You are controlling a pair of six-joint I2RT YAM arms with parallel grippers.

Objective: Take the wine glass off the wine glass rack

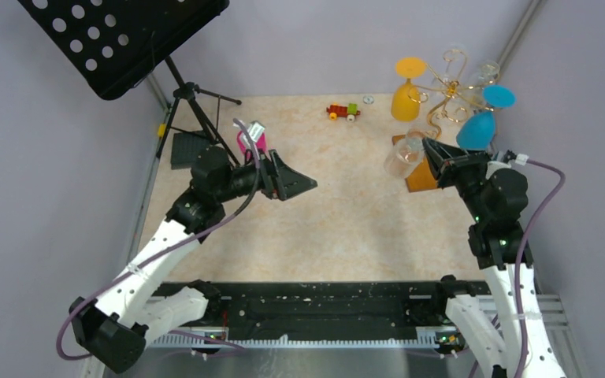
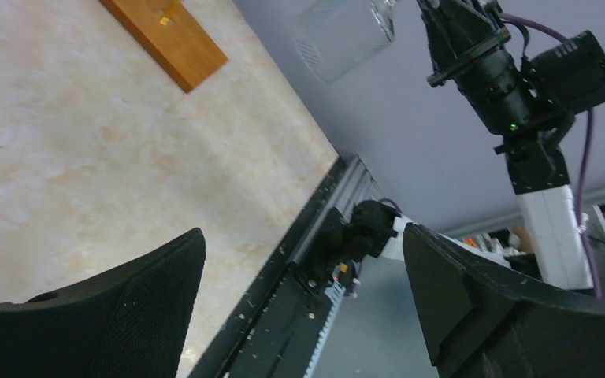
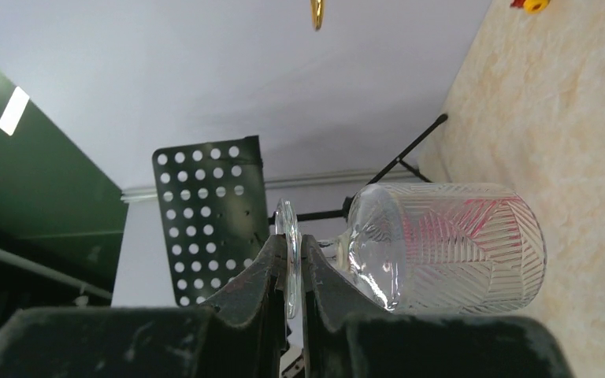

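Note:
The gold wire rack (image 1: 445,87) stands at the back right on its orange-brown wooden base (image 1: 419,177). An orange glass (image 1: 404,98) and a blue glass (image 1: 476,126) hang on it. My right gripper (image 1: 429,150) is shut on the flat foot of a clear ribbed wine glass (image 1: 404,157) and holds it tilted, off the wire arms, above the base's front. In the right wrist view the fingers (image 3: 268,272) pinch the foot disc and the bowl (image 3: 449,248) lies sideways to the right. My left gripper (image 1: 307,185) is open and empty over the table's middle left.
A black perforated music stand (image 1: 122,39) on a tripod stands at the back left. A pink object (image 1: 252,142) sits behind the left gripper. A small toy train (image 1: 343,111) lies at the back centre. The left wrist view shows the wooden base (image 2: 165,39) and the table's front rail (image 2: 299,260).

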